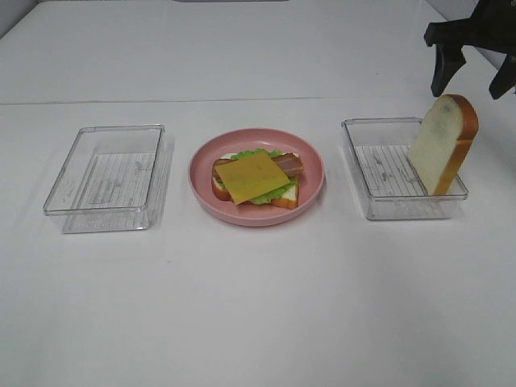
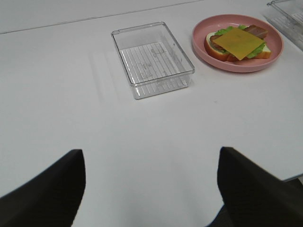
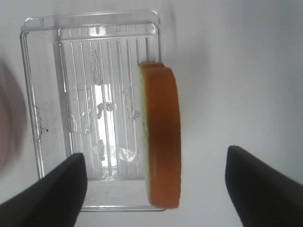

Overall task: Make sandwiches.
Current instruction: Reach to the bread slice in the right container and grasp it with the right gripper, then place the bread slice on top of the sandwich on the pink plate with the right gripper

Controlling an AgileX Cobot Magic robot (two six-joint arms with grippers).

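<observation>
An open-faced sandwich (image 1: 256,179) lies on a pink plate (image 1: 201,173) in the middle of the table: a bread slice, green lettuce, brown bacon and a yellow cheese square (image 1: 251,176) on top. In the right clear tray (image 1: 379,169) a second bread slice (image 1: 443,143) stands on edge, leaning against the far right wall. My right gripper (image 1: 468,93) hangs open just above and behind that slice, touching nothing; its wrist view shows the slice's orange crust (image 3: 163,137) between the spread fingers (image 3: 52,189). The left gripper (image 2: 151,198) is open and empty, well back from the plate (image 2: 236,66) and sandwich (image 2: 239,42).
An empty clear tray (image 1: 113,177) sits left of the plate and also appears in the left wrist view as the clear tray (image 2: 152,59). The right tray (image 3: 85,94) holds only the bread slice. The white table's back edge runs behind all three containers.
</observation>
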